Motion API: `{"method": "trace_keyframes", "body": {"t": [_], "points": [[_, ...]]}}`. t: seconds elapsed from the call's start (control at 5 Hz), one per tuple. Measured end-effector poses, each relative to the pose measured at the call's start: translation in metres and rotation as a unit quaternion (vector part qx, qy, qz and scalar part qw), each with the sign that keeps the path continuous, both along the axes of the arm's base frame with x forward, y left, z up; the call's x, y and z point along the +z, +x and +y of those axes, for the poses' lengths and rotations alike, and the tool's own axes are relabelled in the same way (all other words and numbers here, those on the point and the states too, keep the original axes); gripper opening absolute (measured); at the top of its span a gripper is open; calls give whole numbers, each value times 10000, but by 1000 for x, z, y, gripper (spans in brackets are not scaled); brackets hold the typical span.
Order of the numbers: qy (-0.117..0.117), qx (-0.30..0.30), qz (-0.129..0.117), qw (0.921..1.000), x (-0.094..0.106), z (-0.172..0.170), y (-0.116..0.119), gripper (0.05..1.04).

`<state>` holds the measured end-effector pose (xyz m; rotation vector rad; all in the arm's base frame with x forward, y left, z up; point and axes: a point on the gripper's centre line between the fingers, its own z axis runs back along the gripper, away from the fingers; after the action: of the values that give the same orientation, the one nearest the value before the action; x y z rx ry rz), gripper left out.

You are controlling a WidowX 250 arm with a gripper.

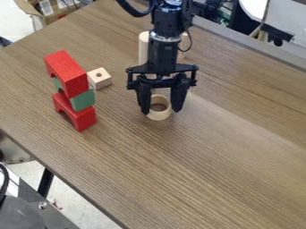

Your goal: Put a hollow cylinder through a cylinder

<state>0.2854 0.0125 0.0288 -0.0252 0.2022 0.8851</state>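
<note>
The hollow wooden cylinder (159,116) sits on the bench (209,174), between the open fingers (179,98) of the gripper (161,110); whether either one touches it is hard to tell. Behind the gripper, pale upright wood (143,47) shows. Toward the view's left, a cube with a hole (101,81) lies beside a stack: red arch (74,81), green block (83,100), red arch below (85,118).

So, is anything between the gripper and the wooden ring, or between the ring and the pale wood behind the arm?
Nothing visible separates the gripper from the ring. Toward the pale wood, the arm hides some table, so I can't tell.
</note>
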Motion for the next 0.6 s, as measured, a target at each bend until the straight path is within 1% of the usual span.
{"method": "trace_keyframes", "body": {"t": [0.4,0.6], "points": [[-90,76,-10,9999,0,2,-6,724],[-71,6,-113,9999,14,3,-8,725]]}}
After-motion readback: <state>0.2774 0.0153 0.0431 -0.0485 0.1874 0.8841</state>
